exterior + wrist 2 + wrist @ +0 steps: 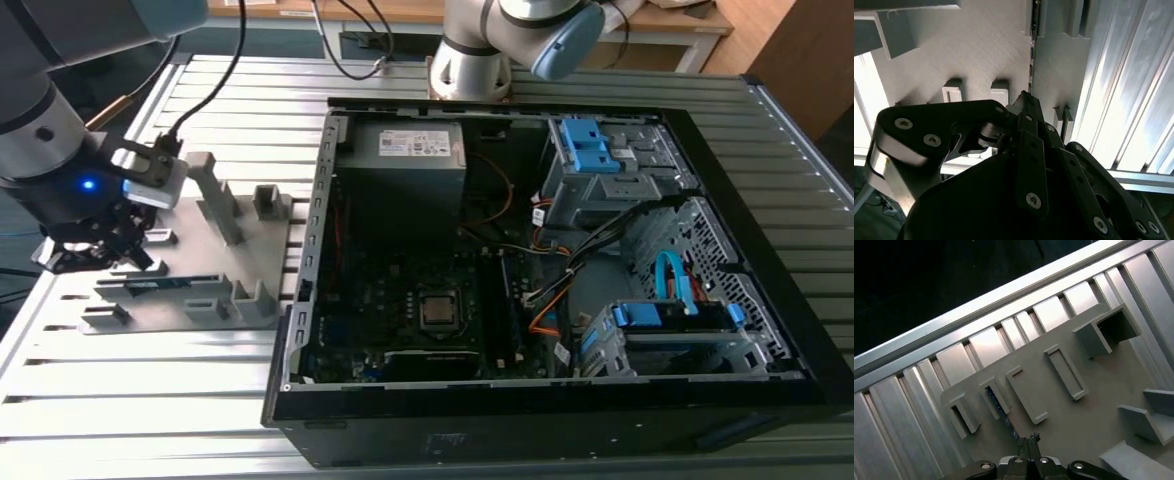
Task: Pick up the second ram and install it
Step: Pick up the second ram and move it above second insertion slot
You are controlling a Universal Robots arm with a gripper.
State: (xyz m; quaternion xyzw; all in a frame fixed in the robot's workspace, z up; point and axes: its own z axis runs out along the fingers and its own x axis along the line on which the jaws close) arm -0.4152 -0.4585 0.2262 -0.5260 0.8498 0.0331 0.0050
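Slots (pixel 1026 396) moulded into the grey holder tray (pixel 200 262) are the nearest containers. In the first wrist view a row of rectangular pockets runs across its flat plate. The second ram (pixel 996 403) stands on edge in one of them, a thin blue-green board with dark chips. The two longer pockets next along show bare grey floors.

The hand (pixel 1027 440) is down at one end of that board and drawn in to a narrow pinch on it, while the board sits in its pocket. In the second wrist view the stick shows as a thin dark edge running straight away from the pinched tips across the tray.

In the exterior view the tray lies on the slatted metal bench (pixel 147 410) at that view's left, with the arm above it. The stick shows there as a teal strip low in the tray.

Just beside the tray, toward the exterior view's right, a black computer case (pixel 534 420) lies open on its side. Inside it are a grey power supply (pixel 400 150) and the dark motherboard (pixel 387 290) with its square processor socket (pixel 438 312). It also holds drive cages (pixel 594 145) with blue latches, and loose orange and blue cables (pixel 667 275).
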